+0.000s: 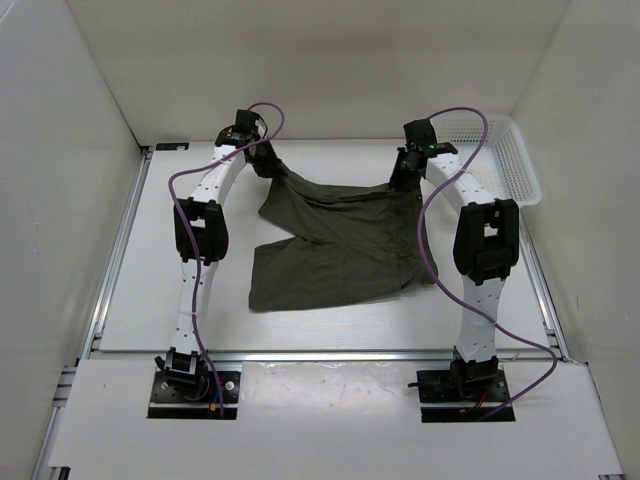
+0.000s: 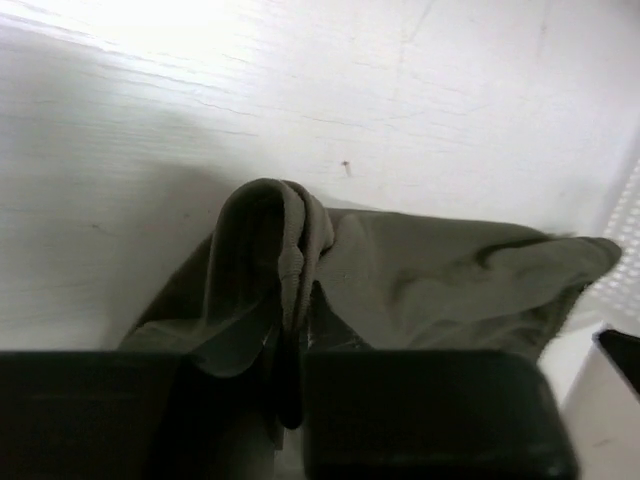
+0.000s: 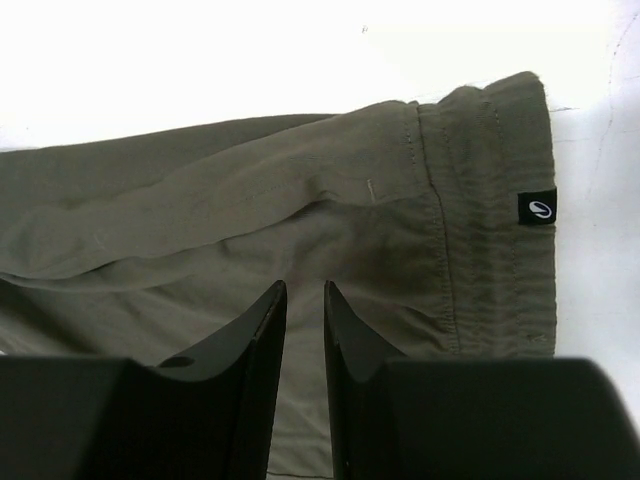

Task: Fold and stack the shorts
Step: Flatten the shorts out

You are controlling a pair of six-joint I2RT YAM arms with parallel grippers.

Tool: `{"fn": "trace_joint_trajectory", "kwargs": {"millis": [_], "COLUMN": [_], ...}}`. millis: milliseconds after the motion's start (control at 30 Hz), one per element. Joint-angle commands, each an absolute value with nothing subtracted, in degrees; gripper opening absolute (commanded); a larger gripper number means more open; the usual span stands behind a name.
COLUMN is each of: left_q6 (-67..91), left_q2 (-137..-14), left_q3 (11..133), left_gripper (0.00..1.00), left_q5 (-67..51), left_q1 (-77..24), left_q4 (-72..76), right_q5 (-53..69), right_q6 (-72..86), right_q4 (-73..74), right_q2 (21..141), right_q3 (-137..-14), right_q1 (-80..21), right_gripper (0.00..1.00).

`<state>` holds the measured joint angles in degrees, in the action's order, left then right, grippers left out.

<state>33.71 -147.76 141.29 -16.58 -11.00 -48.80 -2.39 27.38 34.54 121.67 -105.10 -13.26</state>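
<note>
We see the shorts spread across the middle of the desk, with the legs trailing toward 9 o'clock and the upper edge running between the two arms. At the shorts' 11 o'clock corner the left jaws are clamped on a bunched fold of olive fabric. At the 1 o'clock corner the right jaws stand narrow, a slim gap between them, over the cloth beside the waistband with its small black label. They are not pinching it. A white basket sits at 2 o'clock.
</note>
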Motion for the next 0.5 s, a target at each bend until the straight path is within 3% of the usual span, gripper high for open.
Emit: {"fn": "trace_joint_trajectory", "kwargs": {"millis": [0,33,67,133,167,233,333,433,467], "left_q6": [38.75,40.33,40.95,41.57,41.57,40.96,39.38,37.53,36.83], "left_q2": [-146.07,-146.86,-147.39,-147.39,-146.52,-143.02,-138.79,-130.29,-128.34], "left_q3": [143.96,145.27,145.28,145.28,145.28,142.83,137.04,129.31,124.85], "left_gripper": [0.20,0.49,0.62,0.74,0.87,0.97,0.94,0.81,0.81], "left_q5": [-20.91,-21.44,-21.45,-20.74,-19.09,-16.45,-11.88,-7.66,-5.12], "left_q1": [-10.99,-10.99,-10.99,-10.99,-10.99,-10.99,-10.99,-10.46,-10.46], "left_q4": [-48.25,-48.25,-48.25,-48.25,-48.25,-48.25,-48.25,-48.25,-48.25], "right_q5": [-0.97,-0.97,-0.36,0.26,0.26,0.26,0.26,-0.97,-1.92], "right_q6": [25.85,25.84,25.84,25.84,25.84,25.84,25.31,25.31,25.31], "right_q4": [34.28,34.28,34.28,34.80,34.80,35.33,35.33,35.33,34.81], "right_q2": [122.69,122.70,123.30,124.10,124.62,124.63,123.58,120.25,119.02], "right_q3": [-106.35,-106.35,-107.13,-107.83,-107.84,-107.84,-107.31,-103.20,-101.70], "right_q1": [-13.54,-13.54,-13.54,-13.54,-13.54,-13.54,-13.54,-13.54,-13.54], "right_gripper": [0.26,0.30,0.32,0.33,0.35,0.36,0.32,0.22,0.20]}}
